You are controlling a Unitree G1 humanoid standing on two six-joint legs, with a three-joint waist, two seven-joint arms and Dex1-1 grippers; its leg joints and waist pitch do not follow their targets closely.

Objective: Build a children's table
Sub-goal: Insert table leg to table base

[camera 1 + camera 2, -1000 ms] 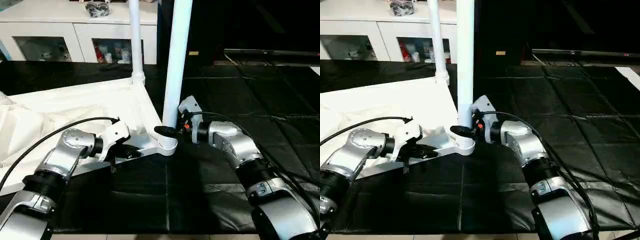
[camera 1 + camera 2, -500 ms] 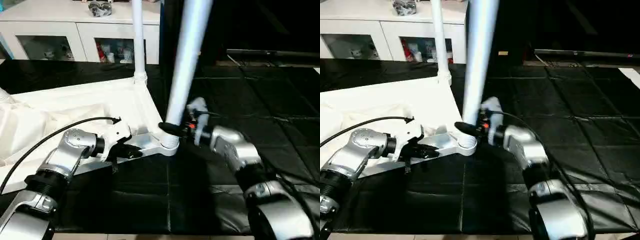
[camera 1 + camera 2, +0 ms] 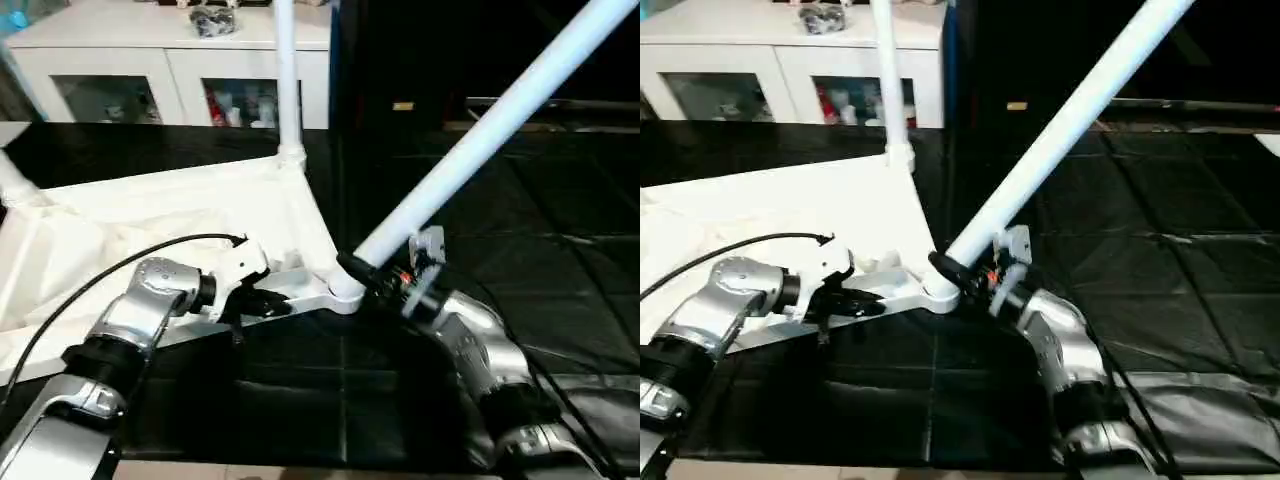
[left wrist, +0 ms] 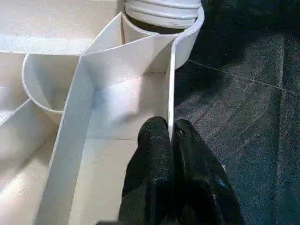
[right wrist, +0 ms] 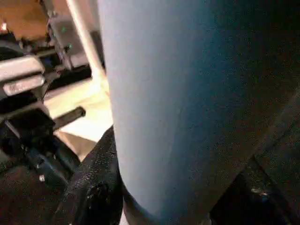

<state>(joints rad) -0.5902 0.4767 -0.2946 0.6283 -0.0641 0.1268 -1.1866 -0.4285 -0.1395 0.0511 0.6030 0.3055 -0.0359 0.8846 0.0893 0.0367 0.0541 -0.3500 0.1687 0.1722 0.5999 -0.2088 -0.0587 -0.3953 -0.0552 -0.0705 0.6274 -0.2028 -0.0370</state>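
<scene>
The children's table top (image 3: pixel 150 215) lies upside down, white, on the black floor mats. One leg (image 3: pixel 286 80) stands upright in the far corner. A second leg (image 3: pixel 480 140) leans steeply to the right, its lower end at the near corner socket (image 3: pixel 342 292). My right gripper (image 3: pixel 362 272) is shut on that leg's base, and the leg (image 5: pixel 187 93) sits between its black fingers (image 5: pixel 93 187). My left gripper (image 3: pixel 272 303) is shut on the top's thin rim (image 4: pixel 171 79) just beside that socket (image 4: pixel 161 11).
A white cabinet (image 3: pixel 110 80) with glass doors stands at the back, with a dark object (image 3: pixel 215 20) on top. Black mats (image 3: pixel 560 230) cover the floor to the right. A black cable (image 3: pixel 120 265) arcs over my left forearm. Another leg stub (image 3: pixel 15 180) shows at far left.
The near leg has swung from upright to a steep lean to the right, and my right gripper has turned with it. My left gripper has stayed on the rim. The camera has shifted slightly.
</scene>
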